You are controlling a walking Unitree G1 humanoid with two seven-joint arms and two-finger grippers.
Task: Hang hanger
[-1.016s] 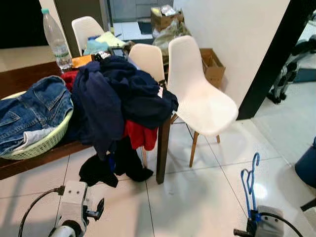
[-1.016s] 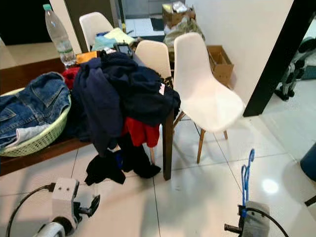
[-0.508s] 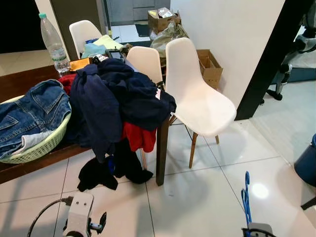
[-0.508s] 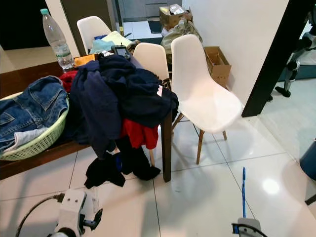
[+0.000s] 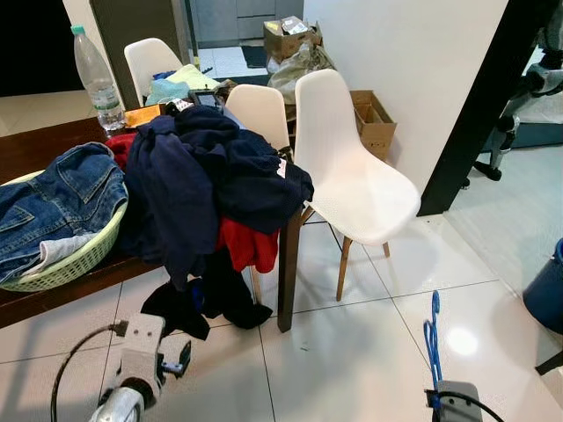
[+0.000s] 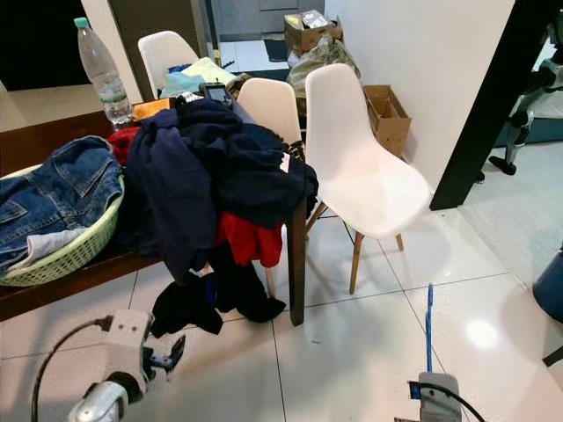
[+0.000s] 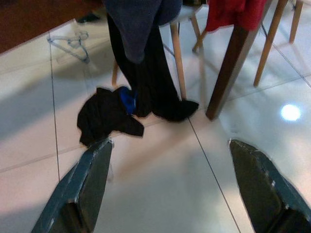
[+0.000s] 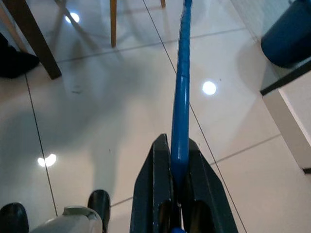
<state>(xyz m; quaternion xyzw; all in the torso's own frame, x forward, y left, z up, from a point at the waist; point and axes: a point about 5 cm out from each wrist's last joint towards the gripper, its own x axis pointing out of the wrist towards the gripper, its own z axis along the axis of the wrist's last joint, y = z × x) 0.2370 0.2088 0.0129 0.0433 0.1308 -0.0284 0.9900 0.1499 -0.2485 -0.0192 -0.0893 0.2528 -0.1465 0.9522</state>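
My right gripper is shut on a blue plastic hanger, which rises upright from the wrist at the lower right of the eye views, over the white floor tiles. The blue hanger stands clear of the white chair. My left gripper hangs low at the lower left, open, with nothing between its fingers, above the floor near the black cloth. A pale wire hanger lies on the floor beyond that cloth.
A dark wooden table holds a green basket of jeans, a heap of dark and red clothes and a water bottle. White chairs, cardboard boxes and a blue bin stand around.
The head camera has barely shifted. My left arm has shifted a little at the lower left. The blue hanger has come down slightly with my right gripper.
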